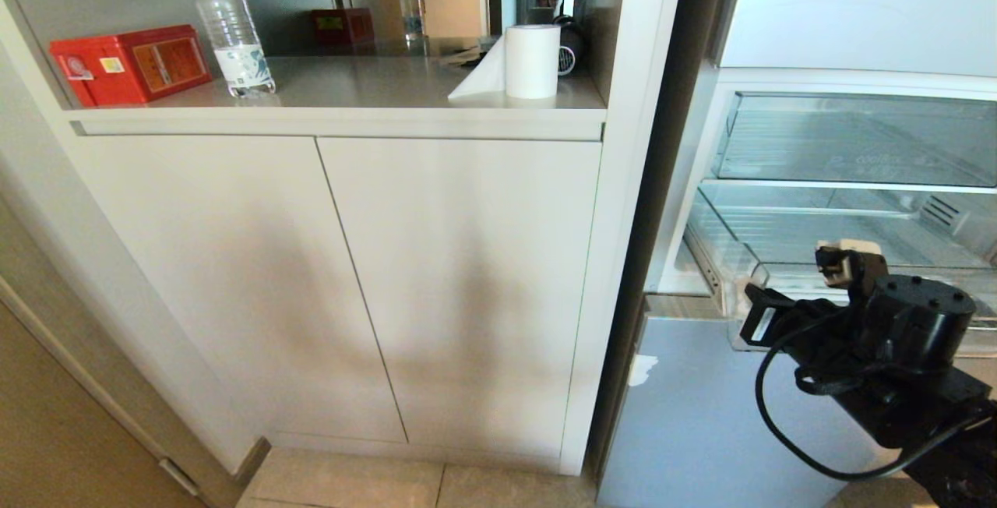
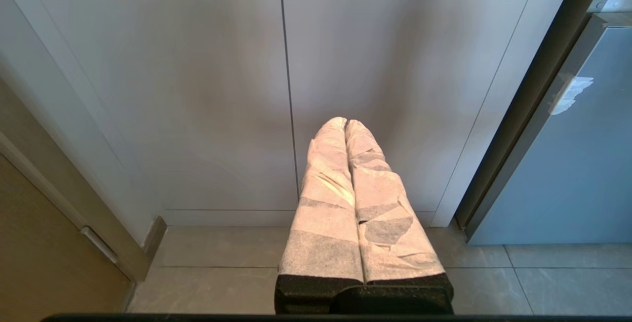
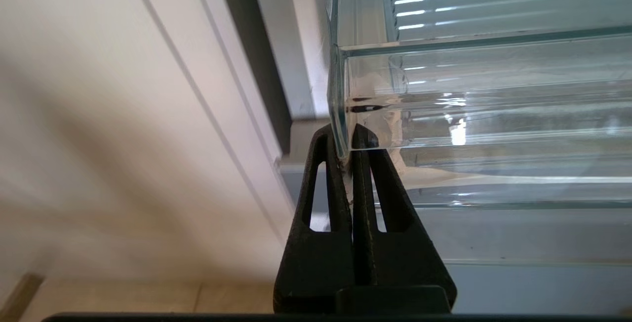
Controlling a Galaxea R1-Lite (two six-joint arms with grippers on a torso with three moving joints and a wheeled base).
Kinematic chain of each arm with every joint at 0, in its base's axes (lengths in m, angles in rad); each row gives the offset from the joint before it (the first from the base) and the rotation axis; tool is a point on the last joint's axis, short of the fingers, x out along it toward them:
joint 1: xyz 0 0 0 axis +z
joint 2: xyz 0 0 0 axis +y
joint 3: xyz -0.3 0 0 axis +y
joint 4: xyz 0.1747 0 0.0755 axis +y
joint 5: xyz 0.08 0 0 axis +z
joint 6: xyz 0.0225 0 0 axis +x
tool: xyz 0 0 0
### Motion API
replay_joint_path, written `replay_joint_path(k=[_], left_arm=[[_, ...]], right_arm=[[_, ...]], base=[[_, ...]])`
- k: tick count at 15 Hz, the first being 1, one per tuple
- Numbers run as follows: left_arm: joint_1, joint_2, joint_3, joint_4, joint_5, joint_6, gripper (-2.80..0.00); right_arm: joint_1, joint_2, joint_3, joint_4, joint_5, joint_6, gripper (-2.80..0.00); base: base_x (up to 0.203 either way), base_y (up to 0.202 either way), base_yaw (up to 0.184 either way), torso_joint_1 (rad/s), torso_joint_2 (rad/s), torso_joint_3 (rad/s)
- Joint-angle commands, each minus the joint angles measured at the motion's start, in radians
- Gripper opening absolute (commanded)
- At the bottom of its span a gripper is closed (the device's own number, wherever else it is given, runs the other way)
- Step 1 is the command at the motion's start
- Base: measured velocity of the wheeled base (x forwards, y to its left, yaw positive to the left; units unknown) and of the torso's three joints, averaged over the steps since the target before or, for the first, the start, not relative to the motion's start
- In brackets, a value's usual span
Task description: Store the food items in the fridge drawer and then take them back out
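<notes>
In the head view, a red box sat at the upper left on the bench; its label print was too small to read. Just right of it stood a clear water bottle with a blue-and-white label, also unreadable. Further right, a white paper roll stood near the bench's end, with a dark object behind it. White cabinet doors filled the middle of the frame.

In the left wrist view, the left gripper hung before those doors above the tiled floor, its paper-wrapped fingers pressed together with nothing between them.

At the right, the fridge stood open. An upper clear drawer bore faint lettering that could not be made out. Below it, the fridge drawer was pulled partly out. No food showed in it.

The right gripper was at that drawer's front left corner, its black fingers closed narrow, tips touching the thick clear lip.
</notes>
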Motion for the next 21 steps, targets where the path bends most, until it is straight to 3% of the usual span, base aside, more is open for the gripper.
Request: replay_joint_path(k=[1, 2, 3, 8, 10, 11, 13, 15, 17, 18, 21], left_arm=[[0.000, 0.000, 0.002, 0.000, 0.000, 0.000, -2.80], [0.000, 0.001, 0.002, 0.000, 0.000, 0.000, -2.80], [0.000, 0.000, 0.002, 0.000, 0.000, 0.000, -2.80], [0.000, 0.001, 0.002, 0.000, 0.000, 0.000, -2.80], [0.000, 0.000, 0.002, 0.000, 0.000, 0.000, -2.80], [0.000, 0.000, 0.002, 0.000, 0.000, 0.000, -2.80], [0.000, 0.000, 0.002, 0.000, 0.000, 0.000, -2.80], [0.000, 0.000, 0.002, 0.000, 0.000, 0.000, -2.80], [0.000, 0.001, 0.002, 0.000, 0.000, 0.000, -2.80], [0.000, 0.000, 0.002, 0.000, 0.000, 0.000, -2.80], [0.000, 0.002, 0.002, 0.000, 0.000, 0.000, -2.80]], right_arm=[[0.003, -0.060, 0.050, -0.003, 0.000, 0.014, -2.80], [0.003, -0.087, 0.074, -0.003, 0.000, 0.018, -2.80], [0.004, -0.111, 0.098, -0.002, -0.001, 0.020, 0.00], [0.004, -0.267, 0.219, 0.005, -0.001, 0.015, 0.00], [-0.001, -0.347, 0.201, 0.045, -0.005, 0.008, 0.00], [-0.007, -0.380, 0.155, 0.123, -0.008, 0.000, 0.00], [-0.030, -0.448, -0.013, 0.447, -0.022, -0.009, 0.00], [-0.070, -0.484, -0.233, 0.758, -0.027, -0.010, 0.00], [-0.114, -0.467, -0.446, 0.979, -0.029, -0.017, 0.00], [-0.139, -0.426, -0.537, 1.063, -0.030, -0.032, -2.80], [-0.196, -0.256, -0.689, 1.165, -0.030, -0.082, -2.80]], base=[[0.000, 0.000, 0.000, 0.000, 0.00, 0.000], [0.000, 0.000, 0.000, 0.000, 0.00, 0.000], [0.000, 0.000, 0.000, 0.000, 0.00, 0.000], [0.000, 0.000, 0.000, 0.000, 0.00, 0.000], [0.000, 0.000, 0.000, 0.000, 0.00, 0.000], [0.000, 0.000, 0.000, 0.000, 0.00, 0.000], [0.000, 0.000, 0.000, 0.000, 0.00, 0.000], [0.000, 0.000, 0.000, 0.000, 0.00, 0.000], [0.000, 0.000, 0.000, 0.000, 0.00, 0.000], [0.000, 0.000, 0.000, 0.000, 0.00, 0.000], [0.000, 0.000, 0.000, 0.000, 0.00, 0.000]])
